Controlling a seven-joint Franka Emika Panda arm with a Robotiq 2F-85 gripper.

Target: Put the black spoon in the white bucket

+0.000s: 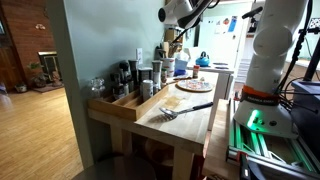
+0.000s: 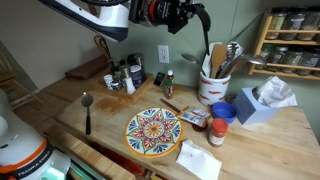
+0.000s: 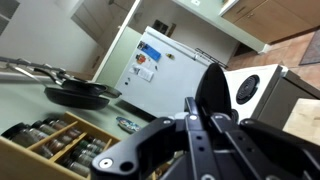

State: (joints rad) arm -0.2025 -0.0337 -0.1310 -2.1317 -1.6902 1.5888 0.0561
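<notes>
Black spoon [image 2: 87,110] is held up in the claw, just above white bucket [image 2: 211,88]; claw [image 2: 203,25] hangs high, closed.

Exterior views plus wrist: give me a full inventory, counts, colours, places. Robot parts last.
counter: 1, light wood, carries everything below
plate: 1, multicolour pattern, middle of the counter
loose utensil: 1, greyish head with dark handle, lying flat, apart from the plate
white bucket: 1, white, behind the plate, holds upright wooden and metal utensils
black spoon: 1, held in the end effector, above the white bucket
tissue box: 1, blue, beside the bucket
jar: 1, red-lidded, and bowl: 1, blue, in front of the bucket
napkin: 1, white, front edge
spice bottles: cluster, dark, by the back wall
spice rack: 1, wooden, on the wall
arm: 1, white, above the counter
end effector: 1, black, raised; shut on the black spoon
</notes>
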